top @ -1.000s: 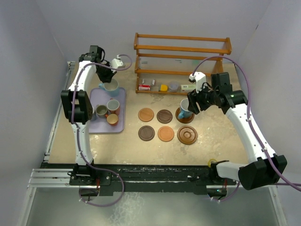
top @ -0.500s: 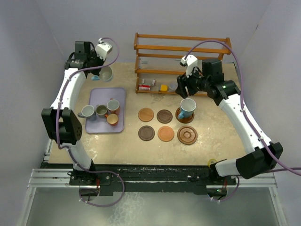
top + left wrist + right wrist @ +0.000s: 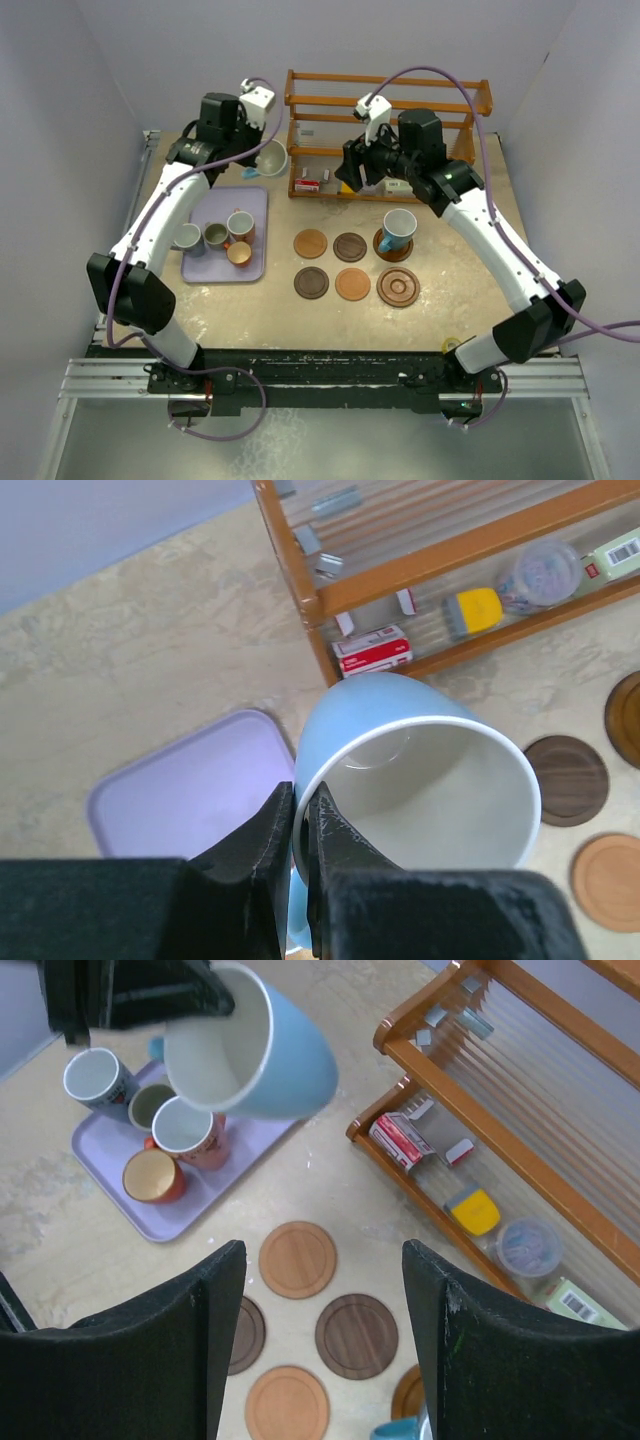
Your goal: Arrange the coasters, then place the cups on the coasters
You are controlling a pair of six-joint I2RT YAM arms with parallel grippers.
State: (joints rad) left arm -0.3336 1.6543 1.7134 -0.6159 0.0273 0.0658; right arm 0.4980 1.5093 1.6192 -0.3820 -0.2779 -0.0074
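On the lavender tray [image 3: 258, 203] at the left stand four small mugs [image 3: 238, 225]. Between tray and rack [image 3: 390, 100], the left gripper [image 3: 298, 815] is clamped on the rim of a large light blue mug [image 3: 425, 780], held tilted in the air. Glazed ceramic is probably heavy, rigid and slick, so a firm rim pinch suits it. The right gripper [image 3: 322, 1250] hangs spread and empty above the coasters [image 3: 352, 285], where another blue mug [image 3: 398, 228] sits. Half a second ago the held mug was farther left, and the right gripper farther right.
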